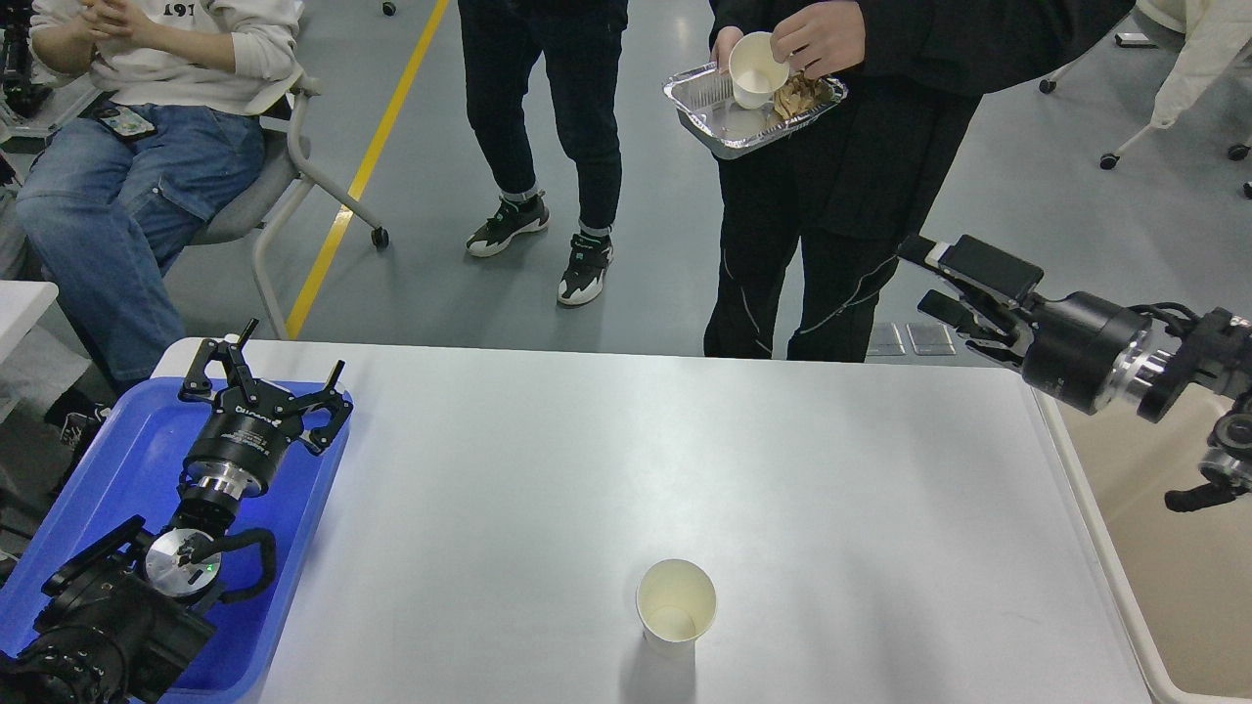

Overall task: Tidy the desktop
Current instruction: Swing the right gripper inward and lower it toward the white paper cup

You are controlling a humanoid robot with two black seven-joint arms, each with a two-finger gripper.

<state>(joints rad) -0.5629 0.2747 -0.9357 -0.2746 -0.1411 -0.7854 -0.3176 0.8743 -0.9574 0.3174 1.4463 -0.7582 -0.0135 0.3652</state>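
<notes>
The desktop (606, 460) is a wide, smooth light grey-white table top. One upright, empty paper cup (675, 604) stands on it near the front middle. My left gripper (264, 376) is open and empty, held over the blue tray (117, 460) at the table's left end. My right gripper (944, 279) is open and empty, raised above the table's far right corner, pointing left toward a standing person. Both grippers are far from the cup.
A beige bin (1164, 567) sits off the table's right edge under my right arm. A person in black (841, 186) stands at the far edge holding a foil tray (753, 103) and a paper cup (756, 70). Another person stands and one sits behind.
</notes>
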